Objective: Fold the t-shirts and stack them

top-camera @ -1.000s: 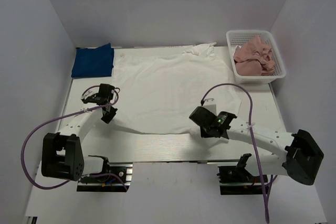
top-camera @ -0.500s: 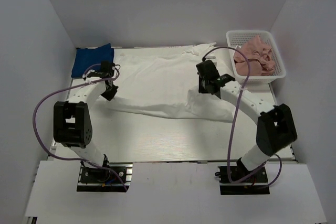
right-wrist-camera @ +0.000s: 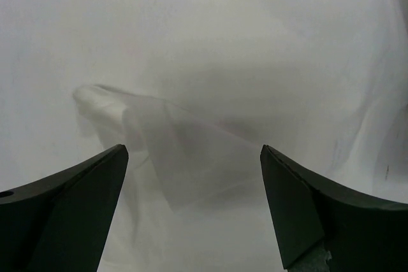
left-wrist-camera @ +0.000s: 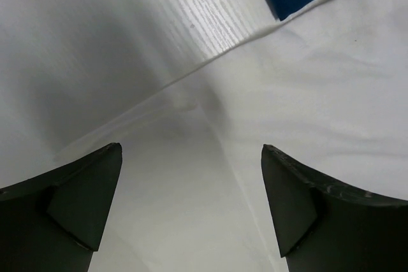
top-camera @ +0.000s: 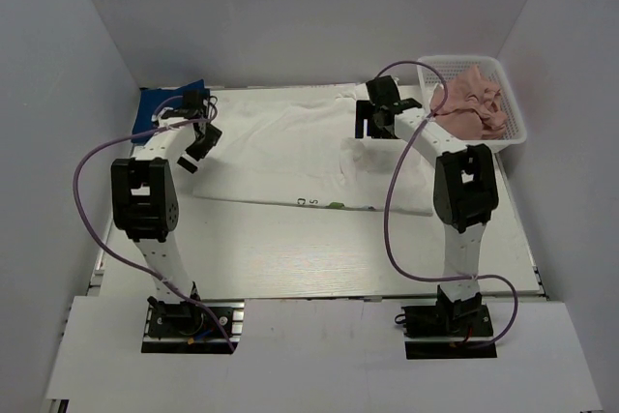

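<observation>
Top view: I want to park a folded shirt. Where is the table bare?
Bare: the wide strip of table between the white shirt and the near edge. Crowded: the far edge, holding the blue shirt, left gripper, right gripper and basket.

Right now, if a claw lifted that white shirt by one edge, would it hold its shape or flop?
Probably flop: the white shirt lies doubled over with soft wrinkles, so it looks limp. It seems thin and light, since a loose flap looks almost see-through in the right wrist view. Pushed, it would likely bunch up.
</observation>
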